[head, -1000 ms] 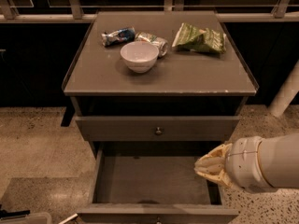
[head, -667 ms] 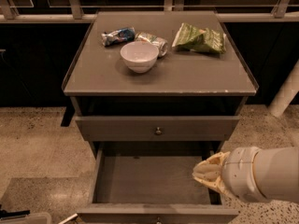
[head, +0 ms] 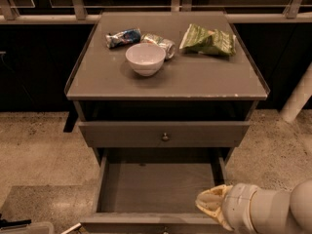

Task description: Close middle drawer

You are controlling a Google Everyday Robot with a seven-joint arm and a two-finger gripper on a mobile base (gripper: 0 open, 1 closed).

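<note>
I'm on the approach: my gripper (head: 204, 206), fingers seemingly together and empty, hovers at the open middle drawer's (head: 156, 189) front right corner. Next I judge it must reach the front panel and push straight inward.

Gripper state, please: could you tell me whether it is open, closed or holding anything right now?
Gripper: closed and empty; it is at the front right corner of the open middle drawer.

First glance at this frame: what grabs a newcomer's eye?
The middle drawer stands pulled far out at the bottom, with the gripper at its front right corner. On the cabinet top sit a white bowl, a green snack bag, a blue packet and a silvery can.
</note>
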